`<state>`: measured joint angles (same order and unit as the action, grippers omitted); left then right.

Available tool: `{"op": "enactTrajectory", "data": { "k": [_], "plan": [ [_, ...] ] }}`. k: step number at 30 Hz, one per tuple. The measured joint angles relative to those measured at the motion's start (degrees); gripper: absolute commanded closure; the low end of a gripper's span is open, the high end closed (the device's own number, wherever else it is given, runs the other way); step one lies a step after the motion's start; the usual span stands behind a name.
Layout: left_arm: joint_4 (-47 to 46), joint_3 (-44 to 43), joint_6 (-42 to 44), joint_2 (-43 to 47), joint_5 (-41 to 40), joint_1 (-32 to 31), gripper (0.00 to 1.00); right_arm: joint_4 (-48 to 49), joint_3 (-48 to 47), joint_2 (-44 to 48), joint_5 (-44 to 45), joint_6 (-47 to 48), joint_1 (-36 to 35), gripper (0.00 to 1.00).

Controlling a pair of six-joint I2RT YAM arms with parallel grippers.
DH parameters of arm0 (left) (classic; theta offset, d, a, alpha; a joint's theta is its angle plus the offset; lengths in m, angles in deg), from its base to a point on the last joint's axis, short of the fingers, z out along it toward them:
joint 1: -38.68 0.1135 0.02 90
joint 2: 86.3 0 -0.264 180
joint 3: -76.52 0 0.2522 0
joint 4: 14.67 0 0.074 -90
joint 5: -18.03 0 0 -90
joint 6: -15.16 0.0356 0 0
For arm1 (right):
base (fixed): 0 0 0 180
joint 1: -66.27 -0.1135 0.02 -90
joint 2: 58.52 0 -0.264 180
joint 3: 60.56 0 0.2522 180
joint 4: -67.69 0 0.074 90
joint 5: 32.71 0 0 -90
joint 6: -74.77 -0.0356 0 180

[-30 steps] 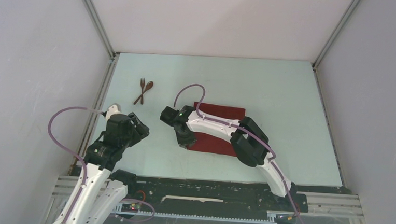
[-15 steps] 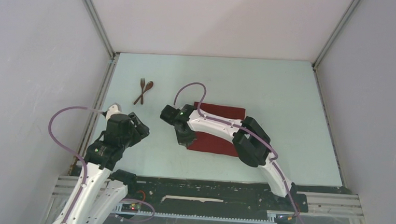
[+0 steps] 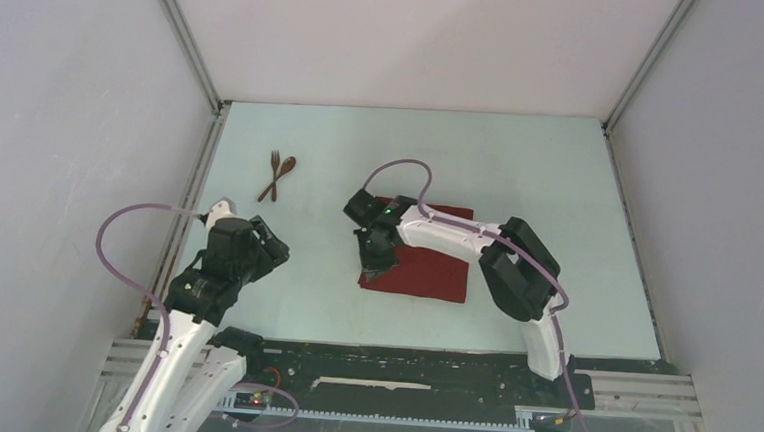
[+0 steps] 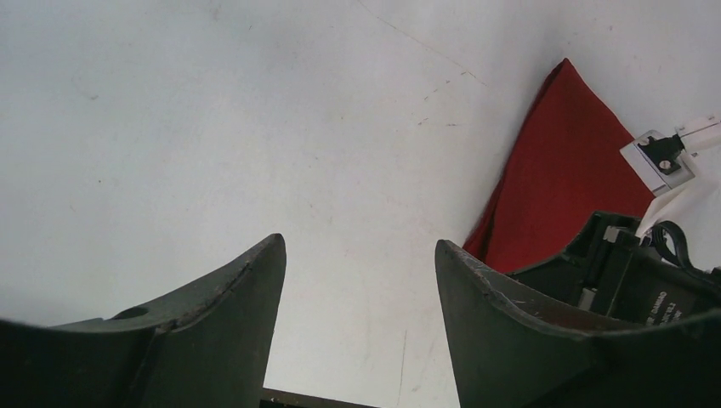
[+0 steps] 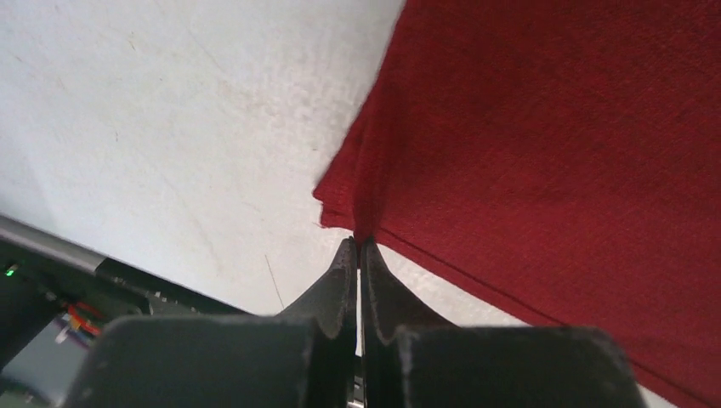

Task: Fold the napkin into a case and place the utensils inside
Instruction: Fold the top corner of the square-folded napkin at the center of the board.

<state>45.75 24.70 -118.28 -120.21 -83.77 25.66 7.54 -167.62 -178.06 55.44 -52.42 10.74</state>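
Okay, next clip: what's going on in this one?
The right gripper is shut on the near-left corner of the dark red napkin, which lies on the table. The left gripper hangs open over bare table to the left, holding nothing. The fork and spoon lie crossed at the far left, apart from the cloth, so nothing is tucked into it yet.

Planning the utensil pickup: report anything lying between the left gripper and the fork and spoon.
Nothing visible. Only bare table separates the open left gripper from the crossed utensils; the napkin lies off to the right.
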Motion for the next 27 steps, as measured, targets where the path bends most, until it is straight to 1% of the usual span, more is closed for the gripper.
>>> {"op": "enactTrajectory", "data": {
  "k": [5, 8, 11, 15, 20, 27],
  "plan": [
    [-1.20, 0.02, -0.02, -0.96, 0.68, 0.00, 0.29, 7.91, 8.87, 4.02, -11.26, 4.85, 7.17, 1.00],
    [-1.99, 0.02, -0.02, -1.90, 1.62, 0.00, 0.29, 11.98, 13.07, 4.94, -18.32, 8.37, 14.03, 1.00],
    [-2.64, 0.02, -0.02, -3.26, 2.23, 0.00, 0.29, 13.18, 14.69, 4.98, -23.06, 11.78, 20.48, 1.00],
    [-4.26, 0.02, -0.04, -6.23, 4.33, 0.00, 0.28, 13.64, 14.80, 5.01, -26.40, 15.91, 27.32, 1.00],
    [-6.40, 0.11, -0.02, -11.21, 7.02, 0.00, 0.28, 13.53, 14.80, 5.01, -27.65, 19.58, 32.46, 1.00],
    [-8.39, 0.13, -0.04, -14.47, 9.07, 0.00, 0.28, 13.46, 14.60, 5.01, -27.26, 22.29, 39.08, 1.00]
  ]
}}
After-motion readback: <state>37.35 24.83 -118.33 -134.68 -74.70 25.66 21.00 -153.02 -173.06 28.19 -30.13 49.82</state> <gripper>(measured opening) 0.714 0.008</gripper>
